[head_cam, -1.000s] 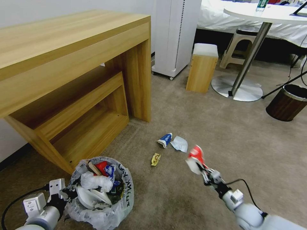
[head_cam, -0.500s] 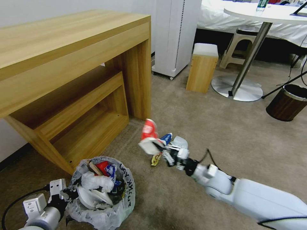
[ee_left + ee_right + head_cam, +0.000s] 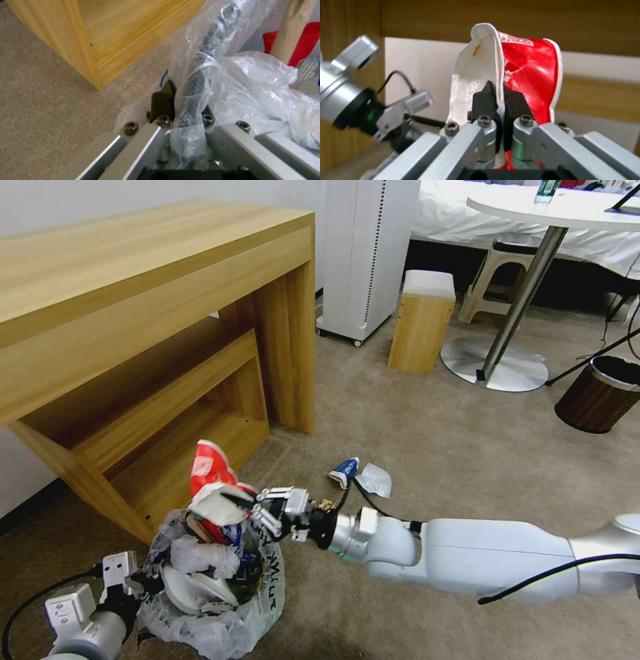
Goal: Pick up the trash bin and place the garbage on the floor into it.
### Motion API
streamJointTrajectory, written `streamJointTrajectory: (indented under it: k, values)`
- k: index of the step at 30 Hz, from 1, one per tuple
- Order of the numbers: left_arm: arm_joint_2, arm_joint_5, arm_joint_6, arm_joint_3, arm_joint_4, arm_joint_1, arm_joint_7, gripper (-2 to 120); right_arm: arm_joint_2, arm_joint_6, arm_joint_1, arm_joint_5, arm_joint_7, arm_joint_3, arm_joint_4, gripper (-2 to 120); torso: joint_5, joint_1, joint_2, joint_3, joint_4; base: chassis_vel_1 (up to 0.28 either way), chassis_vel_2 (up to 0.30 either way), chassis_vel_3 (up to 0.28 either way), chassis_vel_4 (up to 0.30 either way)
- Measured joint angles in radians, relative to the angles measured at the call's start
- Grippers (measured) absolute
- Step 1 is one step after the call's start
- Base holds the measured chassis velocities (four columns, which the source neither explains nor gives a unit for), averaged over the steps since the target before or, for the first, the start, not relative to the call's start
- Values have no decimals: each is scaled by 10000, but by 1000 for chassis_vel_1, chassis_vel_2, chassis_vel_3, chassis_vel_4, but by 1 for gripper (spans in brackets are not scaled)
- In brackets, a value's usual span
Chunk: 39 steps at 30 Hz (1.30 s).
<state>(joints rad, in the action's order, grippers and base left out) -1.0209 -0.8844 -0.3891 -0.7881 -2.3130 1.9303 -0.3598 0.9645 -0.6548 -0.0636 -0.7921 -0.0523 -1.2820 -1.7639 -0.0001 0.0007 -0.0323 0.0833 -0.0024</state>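
Trash bin (image 3: 213,587): near-full, beside the desk (image 3: 133,313), rim pinched by left gripper (image 3: 181,110). Right gripper (image 3: 250,507) clamps red wrapper (image 3: 210,470) above it. Remaining on floor (image 3: 433,447): blue-white wrapper (image 3: 345,471), tissue (image 3: 375,480), small yellow wrapper

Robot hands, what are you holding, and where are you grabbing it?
The right hand pinches the red and white wrapper by its bottom edge, over the trash bin. The left hand grips the bin's rim.
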Motion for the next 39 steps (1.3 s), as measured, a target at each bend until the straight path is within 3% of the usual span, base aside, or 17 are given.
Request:
streamJointTrajectory:
  k: [18,39]
  values:
    - [-55,9,12,-17,44,-12,8,0,1518,23,-527,230,-151,-802,1425,0,1,0,0,0,2,0,0,0,0]
    - [17,-58,51,10,293,-143,24,0,1136,-85,-962,648,-126,-940,2127,0,2,-1,0,0,1,0,0,0,0]
